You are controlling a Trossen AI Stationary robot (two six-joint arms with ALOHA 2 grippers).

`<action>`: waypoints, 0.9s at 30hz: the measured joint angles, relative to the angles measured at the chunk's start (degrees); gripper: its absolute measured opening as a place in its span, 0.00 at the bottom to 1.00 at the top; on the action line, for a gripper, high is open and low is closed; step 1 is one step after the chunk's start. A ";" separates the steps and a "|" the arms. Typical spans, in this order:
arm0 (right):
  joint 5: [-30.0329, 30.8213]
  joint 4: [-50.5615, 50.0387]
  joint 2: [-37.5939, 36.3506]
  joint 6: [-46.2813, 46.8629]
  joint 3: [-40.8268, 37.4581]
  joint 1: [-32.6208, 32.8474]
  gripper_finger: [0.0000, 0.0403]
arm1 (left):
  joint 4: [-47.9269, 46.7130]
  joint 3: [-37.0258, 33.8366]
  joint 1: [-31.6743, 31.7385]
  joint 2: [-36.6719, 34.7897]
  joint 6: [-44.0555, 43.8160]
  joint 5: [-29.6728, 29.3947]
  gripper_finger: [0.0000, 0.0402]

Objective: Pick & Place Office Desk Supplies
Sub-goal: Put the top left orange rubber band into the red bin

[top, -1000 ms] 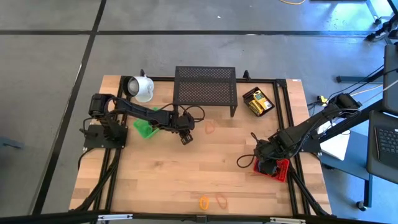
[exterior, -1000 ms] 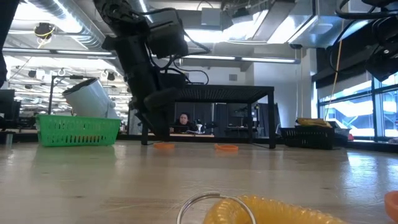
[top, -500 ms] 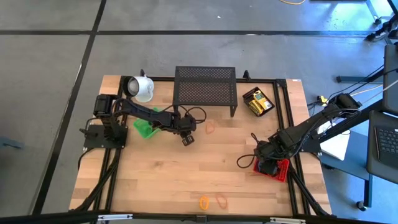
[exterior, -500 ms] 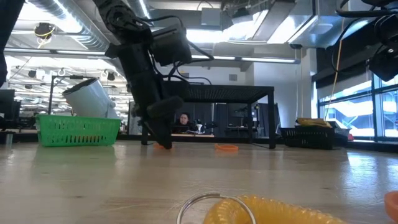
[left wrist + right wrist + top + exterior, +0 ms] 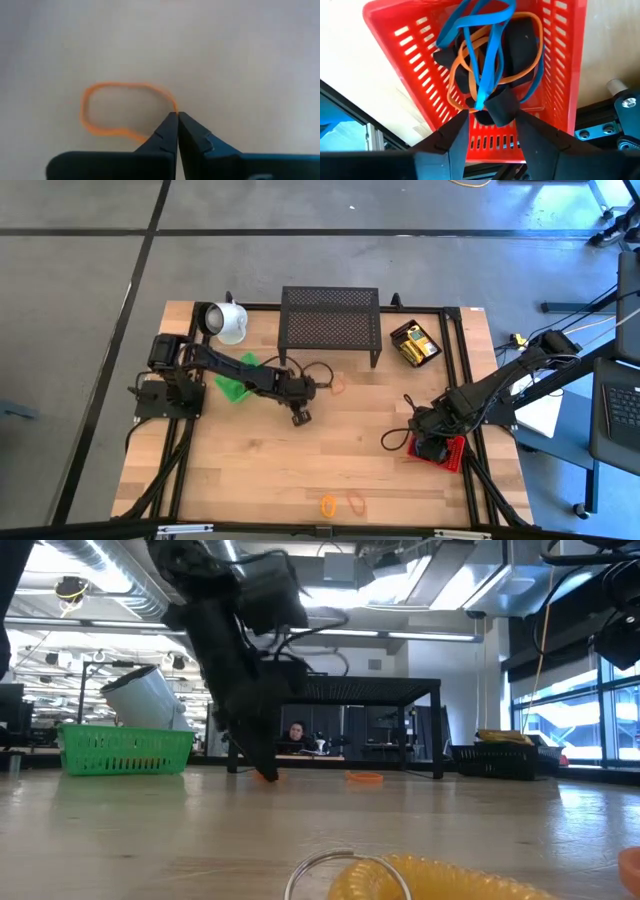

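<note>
An orange loop (image 5: 120, 110) lies flat on the wood, and my left gripper (image 5: 177, 115) is shut on its rim; in the high view the left gripper (image 5: 300, 417) hides it. A second orange loop (image 5: 338, 385) lies in front of the shelf. My right gripper (image 5: 495, 132) hangs open over the red basket (image 5: 415, 75), which holds blue (image 5: 485, 55), orange and black loops. A black piece (image 5: 500, 107) lies between its fingers; whether it touches them I cannot tell. Yellow boxes (image 5: 415, 343) sit in a black tray. My left gripper pinches a single strand of the orange loop's rim (image 5: 174, 106) between its two fingertips. The fingers slant down from above. The rest of the loop lies flat and slack on the table.
The black mesh shelf (image 5: 330, 320) stands at the far middle, with the white mug (image 5: 225, 322) to its left. A green basket (image 5: 235, 385) sits under the left arm. Two more loops (image 5: 340, 504) lie at the near edge, and bare wood lies mid-table.
My left gripper has gone down and toward the table's near edge onto the orange loop, and has shut on its rim. The loop stays flat on the table.
</note>
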 joint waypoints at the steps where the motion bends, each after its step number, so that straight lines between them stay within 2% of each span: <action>1: -0.01 -0.13 0.00 -0.02 0.27 0.00 0.40 | 0.86 -0.06 -0.59 -0.61 0.00 1.25 0.00; 6: 0.01 -0.71 0.00 -2.16 4.17 -0.02 0.38 | 7.42 0.04 -2.54 -3.49 1.08 3.91 0.00; 9: 2.49 -0.17 0.00 -7.90 8.45 0.18 0.37 | 11.89 0.04 -4.28 -4.95 2.30 6.24 0.00; 13: 11.94 3.44 -0.02 -16.59 14.38 0.63 0.36 | 18.97 0.10 -6.08 -6.31 4.62 6.01 0.01; 18: 26.19 13.68 -0.02 -27.60 17.82 0.63 0.36 | 28.73 0.16 -8.04 -8.20 7.06 5.97 0.01; 22: 32.71 21.46 0.37 -36.00 17.86 0.63 0.36 | 36.44 0.17 -8.89 -8.81 8.88 5.75 0.01; 27: 40.89 26.09 2.10 -43.55 17.86 0.30 0.36 | 42.25 0.17 -9.66 -8.90 9.53 6.00 0.01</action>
